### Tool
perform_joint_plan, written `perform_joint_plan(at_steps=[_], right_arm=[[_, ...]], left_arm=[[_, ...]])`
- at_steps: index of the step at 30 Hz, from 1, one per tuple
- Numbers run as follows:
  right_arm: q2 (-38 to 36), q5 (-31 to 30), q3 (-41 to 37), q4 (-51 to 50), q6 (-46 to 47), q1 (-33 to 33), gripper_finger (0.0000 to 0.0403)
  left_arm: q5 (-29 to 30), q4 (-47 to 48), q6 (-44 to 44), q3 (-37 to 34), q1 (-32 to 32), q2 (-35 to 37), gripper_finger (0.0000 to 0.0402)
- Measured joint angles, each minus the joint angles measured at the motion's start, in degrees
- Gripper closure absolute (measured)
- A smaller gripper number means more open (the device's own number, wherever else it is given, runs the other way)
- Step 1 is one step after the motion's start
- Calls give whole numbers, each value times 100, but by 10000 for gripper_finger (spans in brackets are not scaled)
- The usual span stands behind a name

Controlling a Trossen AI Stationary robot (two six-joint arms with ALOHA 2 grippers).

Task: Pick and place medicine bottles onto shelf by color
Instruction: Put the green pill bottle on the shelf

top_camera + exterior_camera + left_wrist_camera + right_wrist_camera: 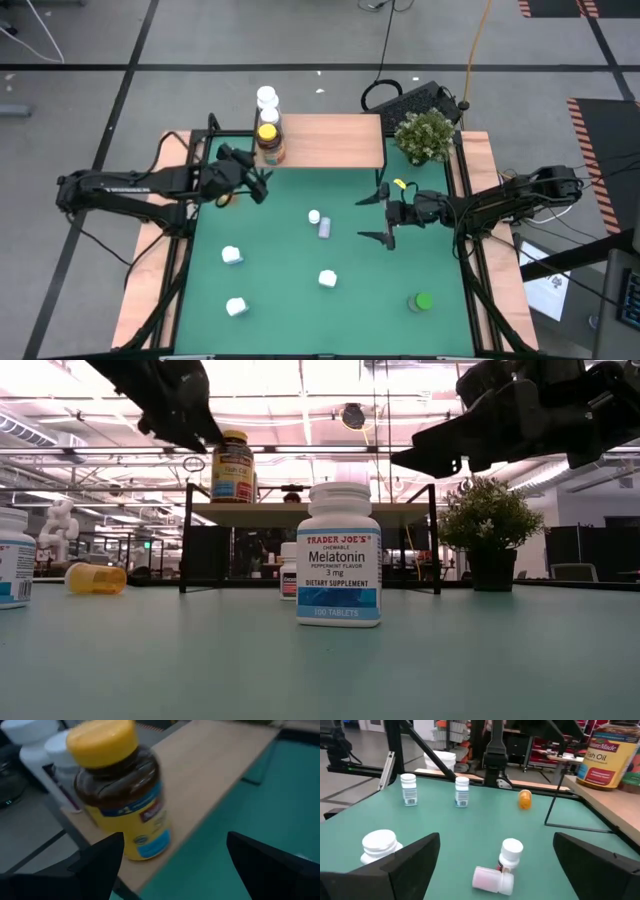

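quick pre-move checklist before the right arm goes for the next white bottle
1. right gripper open and empty: ok.
2. Target in reach: upright white bottle with a tipped white bottle right beside it, whether touching cannot tell; clean grasp not ok yet.
3. left gripper open, clear of the amber bottle: ok.
4. Amber bottle upright on the shelf: ok.
5. Free shelf space to the right of the bottles: ok.
6. Left arm out of the right arm's path: ok.
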State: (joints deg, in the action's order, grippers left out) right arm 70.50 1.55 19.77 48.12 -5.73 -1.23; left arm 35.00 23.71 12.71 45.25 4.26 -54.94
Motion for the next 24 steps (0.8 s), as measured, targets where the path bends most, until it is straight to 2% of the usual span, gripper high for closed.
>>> perform_joint_plan(at_steps=[5,12,15,18,24], right_arm=[[0,1,0,0,85,0,55],[0,4,62,14,217,0,94],[0,5,225,-324,457,-27,102],[0,27,682,-1293,730,-39,108],[0,41,1844,-4391,690,-256,112]], left_arm=[[0,-103,68,0,-512,53,46],[0,-532,101,0,-1208,-466,46],[-1,-824,13,0,-1428,-764,46],[-16,-1368,-328,0,-1587,-1110,46],[-484,-2956,-1211,0,-1638,-1900,46]])
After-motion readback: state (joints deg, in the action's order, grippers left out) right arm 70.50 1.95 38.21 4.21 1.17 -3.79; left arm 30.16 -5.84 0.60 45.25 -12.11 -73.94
